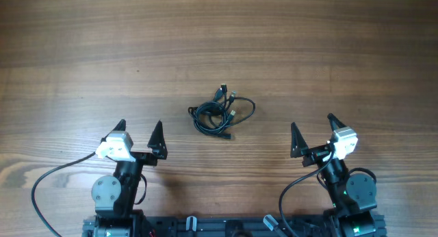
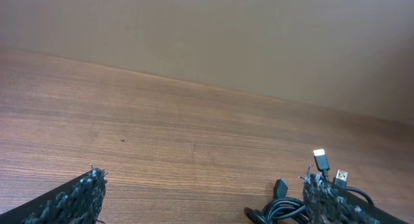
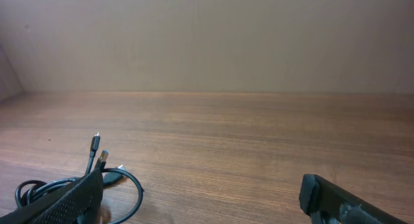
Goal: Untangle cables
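Note:
The cables (image 1: 222,111) lie as a small tangled bundle of thin black cords with plug ends sticking up, in the middle of the wooden table. The bundle also shows in the left wrist view (image 2: 291,204) at the lower right, partly behind the right finger, and in the right wrist view (image 3: 123,185) at the lower left, partly behind the left finger. My left gripper (image 1: 139,128) is open and empty, to the bundle's front left. My right gripper (image 1: 313,122) is open and empty, to the bundle's front right. Neither touches the cables.
The wooden table (image 1: 219,45) stretches wide behind and beside the bundle. Thicker black arm wires (image 1: 48,179) loop at the front left and near the right arm base (image 1: 287,196). A plain wall stands beyond the table's far edge.

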Action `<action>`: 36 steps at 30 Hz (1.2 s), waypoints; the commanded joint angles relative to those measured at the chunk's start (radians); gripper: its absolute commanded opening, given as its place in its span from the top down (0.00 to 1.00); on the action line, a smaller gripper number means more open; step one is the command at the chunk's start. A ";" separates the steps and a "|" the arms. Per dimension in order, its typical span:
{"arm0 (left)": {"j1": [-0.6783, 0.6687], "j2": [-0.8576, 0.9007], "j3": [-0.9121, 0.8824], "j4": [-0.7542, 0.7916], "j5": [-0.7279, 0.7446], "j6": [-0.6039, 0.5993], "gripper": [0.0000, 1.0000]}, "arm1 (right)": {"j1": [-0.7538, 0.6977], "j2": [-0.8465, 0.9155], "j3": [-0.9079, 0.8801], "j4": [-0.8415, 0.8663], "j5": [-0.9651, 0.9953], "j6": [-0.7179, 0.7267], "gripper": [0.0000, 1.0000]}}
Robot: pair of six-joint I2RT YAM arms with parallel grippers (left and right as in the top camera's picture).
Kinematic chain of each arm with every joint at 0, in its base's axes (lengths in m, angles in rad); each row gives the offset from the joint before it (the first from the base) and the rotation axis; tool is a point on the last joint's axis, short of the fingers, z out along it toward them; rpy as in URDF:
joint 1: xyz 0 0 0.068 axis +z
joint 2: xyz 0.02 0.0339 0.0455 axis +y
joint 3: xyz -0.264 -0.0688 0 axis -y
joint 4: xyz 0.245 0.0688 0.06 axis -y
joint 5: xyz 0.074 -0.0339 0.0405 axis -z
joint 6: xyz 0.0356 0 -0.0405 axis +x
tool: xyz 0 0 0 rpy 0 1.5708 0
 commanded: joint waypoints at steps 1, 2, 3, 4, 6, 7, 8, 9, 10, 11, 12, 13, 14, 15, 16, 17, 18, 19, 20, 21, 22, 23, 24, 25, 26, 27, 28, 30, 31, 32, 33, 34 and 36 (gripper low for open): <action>-0.004 -0.002 -0.005 -0.005 -0.009 0.006 0.00 | -0.003 0.007 -0.001 0.001 0.003 -0.037 0.00; -0.004 -0.002 -0.005 -0.005 -0.009 0.006 0.00 | -0.003 0.012 -0.001 0.002 0.002 -0.138 0.00; -0.004 -0.002 -0.005 -0.005 -0.009 0.006 0.00 | -0.003 0.015 -0.001 0.002 0.002 -0.186 0.00; -0.004 -0.002 -0.005 -0.005 -0.009 0.006 0.00 | -0.003 0.016 -0.001 0.002 0.002 -0.217 0.00; -0.004 -0.002 -0.005 -0.005 -0.009 0.006 0.00 | -0.003 0.016 -0.001 0.002 0.002 -0.217 0.00; -0.004 -0.002 -0.005 -0.005 -0.009 0.006 0.00 | -0.003 0.016 -0.001 0.002 0.002 -0.217 0.00; -0.004 -0.002 -0.005 -0.005 -0.009 0.006 0.00 | -0.003 0.016 -0.001 0.002 0.002 -0.217 0.00; -0.004 -0.002 -0.005 -0.005 -0.009 0.006 0.00 | -0.003 0.016 -0.001 0.002 0.002 -0.217 0.00; -0.004 -0.002 -0.005 -0.005 -0.009 0.006 0.00 | -0.003 0.016 -0.001 0.002 0.002 -0.217 0.00; -0.004 -0.002 -0.005 -0.005 -0.009 0.006 0.00 | -0.003 0.016 -0.001 0.002 -0.002 -0.216 0.00; -0.004 -0.002 -0.005 -0.005 -0.009 0.006 0.00 | -0.003 0.016 -0.001 0.003 -0.001 -0.216 0.00; -0.004 -0.002 -0.005 -0.005 -0.009 0.006 0.00 | -0.003 0.016 -0.001 0.002 -0.001 -0.217 0.00; -0.004 -0.002 -0.005 -0.005 -0.009 0.006 0.00 | -0.003 0.016 -0.001 0.002 -0.001 -0.217 0.00; -0.004 -0.002 -0.005 -0.005 -0.009 0.006 0.00 | -0.003 0.016 -0.001 0.002 -0.001 -0.216 0.00; -0.004 -0.002 -0.005 -0.005 -0.009 0.006 0.00 | -0.003 0.017 -0.001 0.002 -0.001 -0.217 0.00; -0.004 -0.002 -0.005 -0.005 -0.009 0.006 0.00 | -0.003 0.017 -0.001 0.002 -0.001 -0.216 0.00; -0.004 -0.002 -0.005 -0.005 -0.009 0.006 0.00 | -0.003 0.017 -0.001 0.002 -0.001 -0.214 0.01; -0.004 -0.002 -0.005 -0.005 -0.009 0.006 0.00 | -0.003 0.017 -0.001 0.002 -0.001 -0.208 0.00; -0.004 -0.002 -0.005 -0.005 -0.009 0.006 0.00 | -0.003 0.017 -0.001 0.002 -0.001 -0.209 0.00; -0.004 -0.002 -0.005 -0.005 -0.009 0.006 0.00 | -0.003 0.017 -0.001 0.003 -0.001 -0.209 0.00; -0.004 -0.002 -0.005 -0.005 -0.009 0.005 0.00 | -0.003 0.017 -0.001 0.003 0.000 -0.211 0.00; -0.004 -0.002 -0.005 -0.005 -0.009 0.006 0.00 | -0.003 0.017 -0.001 0.003 0.003 -0.225 0.00; -0.004 -0.002 -0.005 -0.004 -0.009 0.006 0.00 | -0.003 0.017 -0.001 0.003 0.003 -0.261 0.00; -0.004 -0.002 -0.005 -0.004 -0.009 0.005 0.00 | -0.003 0.017 -0.001 0.004 0.003 -0.294 0.00; -0.004 -0.002 -0.005 -0.004 -0.009 0.005 0.00 | -0.003 0.017 -0.001 0.005 0.002 -0.284 0.00; -0.004 -0.002 -0.005 -0.004 -0.009 0.005 0.00 | -0.003 0.017 -0.001 0.002 0.000 -0.253 0.00; -0.004 -0.002 -0.005 -0.004 -0.009 0.005 0.00 | -0.003 0.017 -0.001 0.003 0.000 -0.222 0.00; -0.004 -0.002 -0.005 -0.004 -0.009 0.006 0.00 | -0.003 0.017 -0.001 0.002 0.000 -0.169 0.00; -0.004 -0.002 -0.005 -0.004 -0.009 0.006 0.00 | -0.003 0.017 -0.001 0.002 0.000 -0.156 0.00; -0.004 -0.002 -0.005 -0.004 -0.009 0.006 0.00 | -0.003 0.017 -0.001 0.002 0.000 -0.153 0.00; -0.004 -0.002 -0.005 -0.003 -0.009 0.006 0.00 | -0.003 0.017 -0.001 0.002 0.000 -0.153 0.00; -0.004 -0.002 -0.005 0.001 -0.009 0.005 0.00 | -0.003 0.017 -0.001 0.002 0.000 -0.152 0.00; -0.005 -0.002 -0.005 0.010 0.007 0.005 0.00 | -0.003 0.017 -0.001 0.002 -0.001 -0.139 0.00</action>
